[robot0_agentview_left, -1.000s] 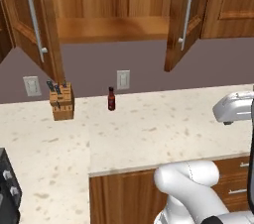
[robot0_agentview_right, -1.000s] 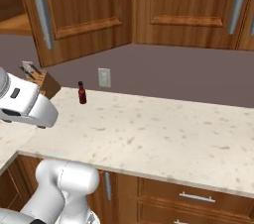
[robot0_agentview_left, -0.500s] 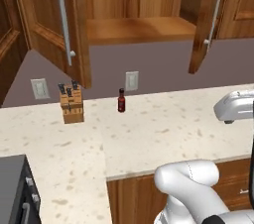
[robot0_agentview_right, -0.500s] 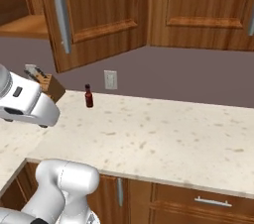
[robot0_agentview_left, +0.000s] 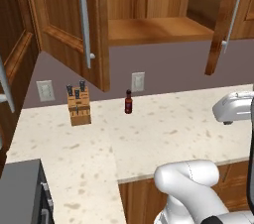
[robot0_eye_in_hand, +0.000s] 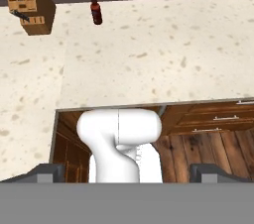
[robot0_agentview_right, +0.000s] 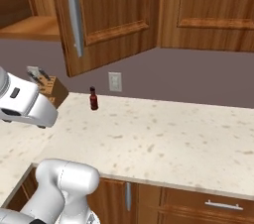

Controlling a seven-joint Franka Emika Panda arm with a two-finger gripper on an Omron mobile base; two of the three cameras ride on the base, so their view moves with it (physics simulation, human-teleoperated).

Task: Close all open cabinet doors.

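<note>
A: Start close in. What are the fingers doing?

B: In the hand view the gripper (robot0_eye_in_hand: 127,173) looks straight down at the counter edge; its two dark fingertips (robot0_eye_in_hand: 49,172) sit at the far sides of the view, spread wide, with nothing between them.

A: And below the hand?

B: The speckled cream countertop (robot0_agentview_left: 163,129), L-shaped, runs along the wall and turns toward the camera on the left. Under its front edge are reddish-brown drawer fronts (robot0_agentview_right: 208,207) with small silver handles.

A: What stands on the counter?

B: Toward the back, a small dark red bottle (robot0_agentview_left: 128,102) stands upright just in front of a white wall outlet (robot0_agentview_left: 138,82). To its left, near but apart, a wooden knife block (robot0_agentview_left: 79,105) holds dark-handled knives, with a second outlet (robot0_agentview_left: 45,90) on the wall beside it.

A: Now the cabinet doors.

B: They hang above the counter on the back wall. In the left base view the left cabinet door (robot0_agentview_left: 69,20) is swung far out over the knife block, its long silver bar handle (robot0_agentview_left: 84,17) facing the room. The right cabinet door (robot0_agentview_left: 225,20) also stands open, seen nearly edge on. Between them the bare wooden cabinet shelf (robot0_agentview_left: 158,29) is exposed.

A: Any shut ones?

B: In the right base view, a closed cabinet door (robot0_agentview_right: 213,7) lies flat to the right of the open one.
</note>
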